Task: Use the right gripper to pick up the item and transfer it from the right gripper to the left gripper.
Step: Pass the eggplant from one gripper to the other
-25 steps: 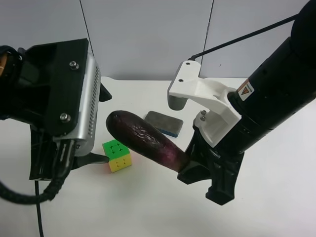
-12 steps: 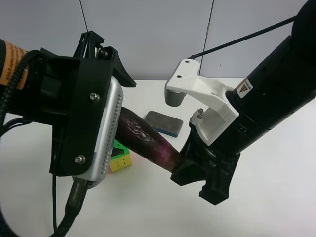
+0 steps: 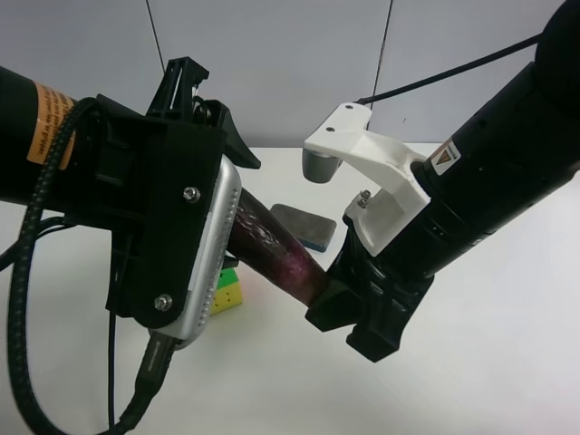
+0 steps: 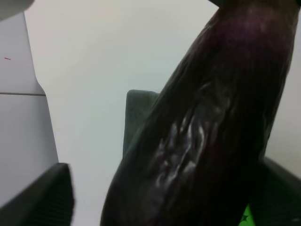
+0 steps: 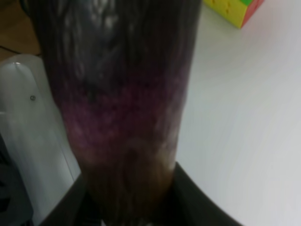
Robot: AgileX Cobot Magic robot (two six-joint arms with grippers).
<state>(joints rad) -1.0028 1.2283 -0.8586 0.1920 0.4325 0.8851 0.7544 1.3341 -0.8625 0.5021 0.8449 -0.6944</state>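
One eggplant (image 3: 276,249) tilted in midair above desk (image 3: 507,362). R pincer (image 3: 324,297) clenched on its narrow end. L pincer (image 4: 164,193) spread round fat end, one finger (image 4: 47,197) clear of it. R wrist view shows part of cube (image 5: 233,9) top face. L wrist view shows eraser (image 4: 138,117) behind eggplant.

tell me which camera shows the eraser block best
Exterior high: the grey-blue eraser lies on the table behind the eggplant, its top mostly showing. Left wrist catches only a dim part of the eraser beside the eggplant. Right wrist does not show it.
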